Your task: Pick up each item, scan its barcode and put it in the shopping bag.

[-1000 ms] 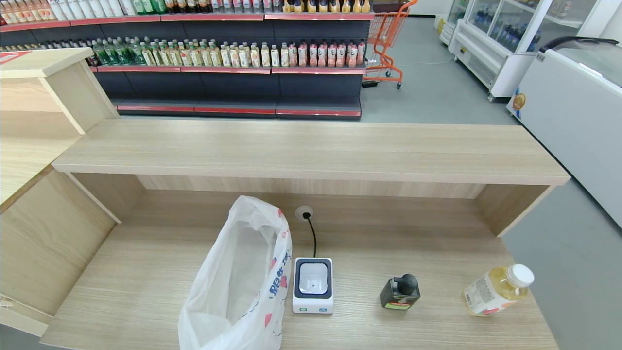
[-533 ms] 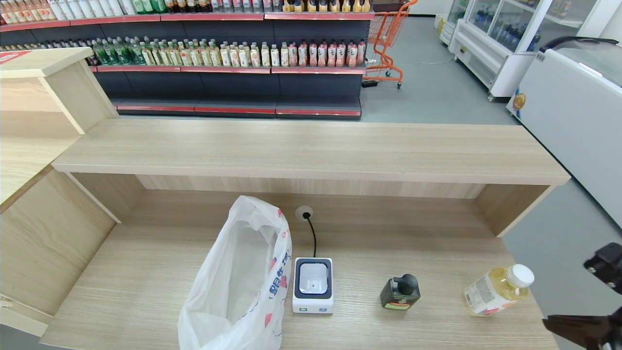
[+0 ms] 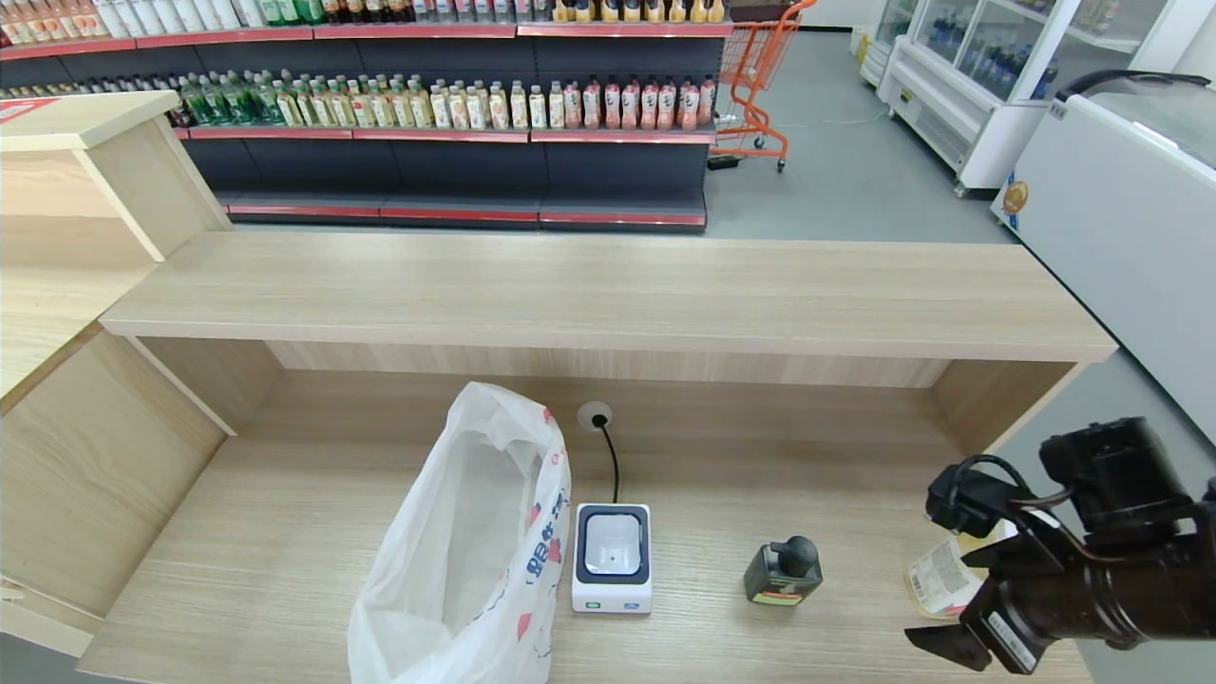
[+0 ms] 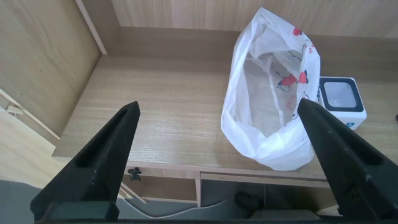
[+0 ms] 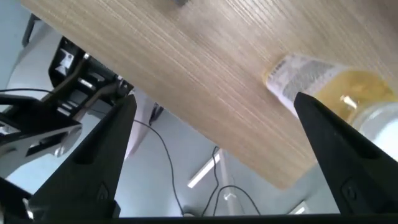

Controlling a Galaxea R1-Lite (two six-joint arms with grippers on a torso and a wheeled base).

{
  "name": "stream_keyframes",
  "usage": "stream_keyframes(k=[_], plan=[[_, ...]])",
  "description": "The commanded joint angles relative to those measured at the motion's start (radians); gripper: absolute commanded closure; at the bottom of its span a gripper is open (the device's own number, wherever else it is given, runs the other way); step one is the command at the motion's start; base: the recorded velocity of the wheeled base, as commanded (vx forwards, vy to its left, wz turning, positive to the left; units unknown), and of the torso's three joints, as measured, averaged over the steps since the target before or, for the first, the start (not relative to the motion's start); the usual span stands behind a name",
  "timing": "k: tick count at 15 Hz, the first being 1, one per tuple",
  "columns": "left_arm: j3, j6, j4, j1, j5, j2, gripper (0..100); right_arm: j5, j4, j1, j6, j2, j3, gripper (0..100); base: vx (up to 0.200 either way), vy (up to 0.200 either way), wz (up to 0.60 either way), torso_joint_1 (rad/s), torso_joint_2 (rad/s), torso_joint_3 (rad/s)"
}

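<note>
While the right tool (image 5: 208,102) hangs over the right-hand end of the bench (image 3: 285,570), its two fingers spread wide with nothing between them, the oil bottle (image 5: 323,84) stands upright on the wood below, close to the bench edge. In the right wrist view its label end shows past one finger and its white cap end sits behind that finger. In the head view the right arm crosses in front of the bottle and hides most of it; whether the tool touches it I cannot tell.

The left tool (image 4: 217,106) is also spread wide and empty, above the bench's near edge on the robot's left. The shopping bag (image 4: 273,143) is ahead of it — white plastic with red and blue print, slumped, its mouth open. Just beside the bag on its right sits the scanner (image 3: 612,558), white with a dark frame around its window, face up. Its black cable (image 3: 613,465) runs back to a hole in the bench.

A small dark bottle (image 3: 782,573) with a round black cap stands upright between the scanner and the oil bottle, apart from both.

Behind the bench rises a higher wooden ledge (image 3: 608,294) — beyond it are shelves (image 3: 446,104) of drink bottles, an orange cart (image 3: 760,85) and a white freezer (image 3: 1121,209).
</note>
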Motion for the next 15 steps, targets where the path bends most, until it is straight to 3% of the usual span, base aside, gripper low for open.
stream_keyframes(k=[1, 4, 8, 15], plan=[[0.0, 0.0, 0.0, 0.0, 0.0, 0.0, 0, 0.013, -0.047, 0.03, -0.022, 0.156, -0.046, 0, 0.0, 0.0, 0.0, 0.0, 0.0, 0.0], [0.0, 0.0, 0.0, 0.0, 0.0, 0.0, 0, 0.088, -0.058, 0.079, -0.023, 0.235, -0.103, 0, 0.0, 0.0, 0.0, 0.0, 0.0, 0.0], [0.0, 0.0, 0.0, 0.0, 0.0, 0.0, 0, 0.096, -0.154, 0.097, -0.152, 0.331, -0.143, 0, 0.0, 0.0, 0.0, 0.0, 0.0, 0.0], [0.0, 0.0, 0.0, 0.0, 0.0, 0.0, 0, 0.144, -0.291, 0.137, -0.195, 0.457, -0.18, 0, 0.0, 0.0, 0.0, 0.0, 0.0, 0.0]])
